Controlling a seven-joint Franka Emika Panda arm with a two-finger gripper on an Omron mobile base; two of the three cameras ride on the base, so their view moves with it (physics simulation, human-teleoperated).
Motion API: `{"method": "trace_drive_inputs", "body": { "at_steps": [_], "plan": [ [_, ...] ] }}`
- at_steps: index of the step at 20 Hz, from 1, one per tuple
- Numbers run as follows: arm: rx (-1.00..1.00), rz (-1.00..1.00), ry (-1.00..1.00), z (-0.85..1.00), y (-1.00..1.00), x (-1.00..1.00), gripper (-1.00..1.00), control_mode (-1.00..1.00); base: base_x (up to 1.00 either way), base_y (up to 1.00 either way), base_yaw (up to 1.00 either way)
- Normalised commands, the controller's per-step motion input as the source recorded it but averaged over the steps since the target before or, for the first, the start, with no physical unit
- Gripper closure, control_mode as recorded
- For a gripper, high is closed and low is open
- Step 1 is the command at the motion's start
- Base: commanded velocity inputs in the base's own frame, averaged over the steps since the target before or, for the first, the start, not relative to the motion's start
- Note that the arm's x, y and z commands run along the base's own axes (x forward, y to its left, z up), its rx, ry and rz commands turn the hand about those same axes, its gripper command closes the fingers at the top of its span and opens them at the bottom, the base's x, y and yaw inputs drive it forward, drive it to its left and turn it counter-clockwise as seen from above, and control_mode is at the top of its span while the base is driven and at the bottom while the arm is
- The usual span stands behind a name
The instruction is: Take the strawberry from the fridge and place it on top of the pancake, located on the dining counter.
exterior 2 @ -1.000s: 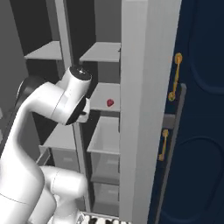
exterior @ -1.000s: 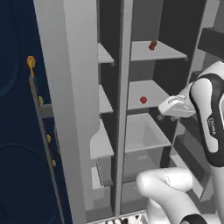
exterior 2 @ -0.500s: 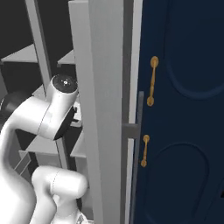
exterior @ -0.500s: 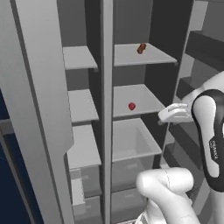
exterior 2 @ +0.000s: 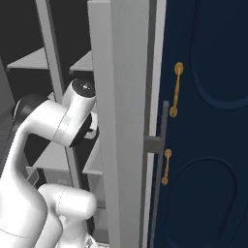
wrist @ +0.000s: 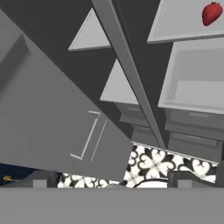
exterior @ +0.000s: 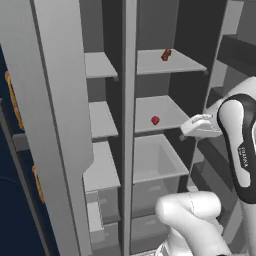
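- Standing open, the fridge [exterior: 125, 150] shows grey shelves on both sides of a central upright divider, with an open grey drawer [exterior: 155, 160] below the right-hand middle shelf.
- The strawberry [exterior: 155, 120] lies on that middle shelf, right of the divider, small and bright red; in the hand view it sits at the top right corner [wrist: 211, 13], above the drawer.
- A brownish-orange oblong item [exterior: 166, 54] rests on the shelf above, toward the far side.
- The gripper [exterior: 192, 126] hangs at the near right edge of the strawberry's shelf, just right of the fruit and not touching it.
- Its jaws stand wide apart, with nothing between them.
- The hand view looks down along the shelves to a black-and-white patterned floor [wrist: 153, 164].
- A navy cabinet [exterior 2: 208, 121] with gold handles [exterior 2: 176, 89] stands right of the fridge door edge in the right base view.
- Small white lettering runs along the arm's forearm [exterior: 243, 155], too small to read.
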Motion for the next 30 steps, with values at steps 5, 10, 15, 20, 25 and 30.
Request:
{"method": "trace_drive_inputs", "body": {
  "at_steps": [5,10,15,20,25,30],
  "plan": [
    [0.00,0.00,0.00,0.00,0.00,0.00,-1.00,1.00,-0.36,0.28,-0.01],
    [0.00,0.00,0.00,0.00,0.00,0.00,-1.00,1.00,0.00,0.41,-0.01],
    [0.00,0.00,0.00,0.00,0.00,0.00,-1.00,1.00,0.15,0.00,0.00],
    [0.00,0.00,0.00,0.00,0.00,0.00,-1.00,1.00,0.60,0.00,0.00],
    [0.00,0.00,0.00,0.00,0.00,0.00,-1.00,1.00,0.41,0.00,0.00],
    [-0.02,-0.04,-0.01,0.00,-0.01,0.01,-1.00,-1.00,0.10,0.00,0.00]
  ]
}}
